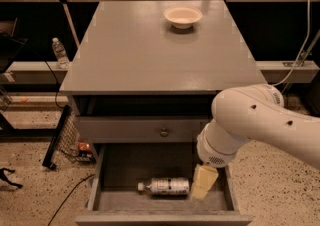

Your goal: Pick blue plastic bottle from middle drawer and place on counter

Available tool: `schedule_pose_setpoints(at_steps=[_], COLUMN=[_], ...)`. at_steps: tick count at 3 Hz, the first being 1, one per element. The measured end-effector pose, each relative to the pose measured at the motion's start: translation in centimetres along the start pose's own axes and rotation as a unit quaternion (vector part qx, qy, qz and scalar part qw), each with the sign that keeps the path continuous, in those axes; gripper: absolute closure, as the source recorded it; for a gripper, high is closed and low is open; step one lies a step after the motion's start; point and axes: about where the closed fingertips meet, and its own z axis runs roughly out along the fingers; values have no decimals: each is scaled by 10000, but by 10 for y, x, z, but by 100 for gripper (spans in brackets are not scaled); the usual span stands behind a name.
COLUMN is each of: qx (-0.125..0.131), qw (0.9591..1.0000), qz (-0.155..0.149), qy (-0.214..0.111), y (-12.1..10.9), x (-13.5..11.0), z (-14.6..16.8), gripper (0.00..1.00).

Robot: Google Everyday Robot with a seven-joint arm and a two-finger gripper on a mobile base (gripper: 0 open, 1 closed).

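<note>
The blue plastic bottle (pixel 165 186) lies on its side in the open middle drawer (pixel 120 170), white cap to the left. My gripper (pixel 204 182) hangs from the white arm (pixel 250 125) down into the drawer, just right of the bottle's base and close to it. I cannot tell whether it touches the bottle. The grey counter (pixel 150 55) is above the drawer.
A white bowl (pixel 183 16) sits at the back of the counter. A closed drawer front with a round knob (pixel 164 132) is above the open drawer. An upright clear water bottle (pixel 60 52) stands at the left. A dark wire rack (pixel 62 137) and a cable lie on the floor at the left.
</note>
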Motion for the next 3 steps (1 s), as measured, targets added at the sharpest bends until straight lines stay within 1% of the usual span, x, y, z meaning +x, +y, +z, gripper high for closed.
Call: schedule_pose_setpoints(at_steps=[1, 2, 3], qx=[-46, -46, 60], qw=[9986, 9986, 9971], qz=[287, 287, 160], qy=[-452, -453, -742], y=[1, 1, -17], x=[-10, -10, -6], z=[38, 38, 72], gripper=[0, 0, 0])
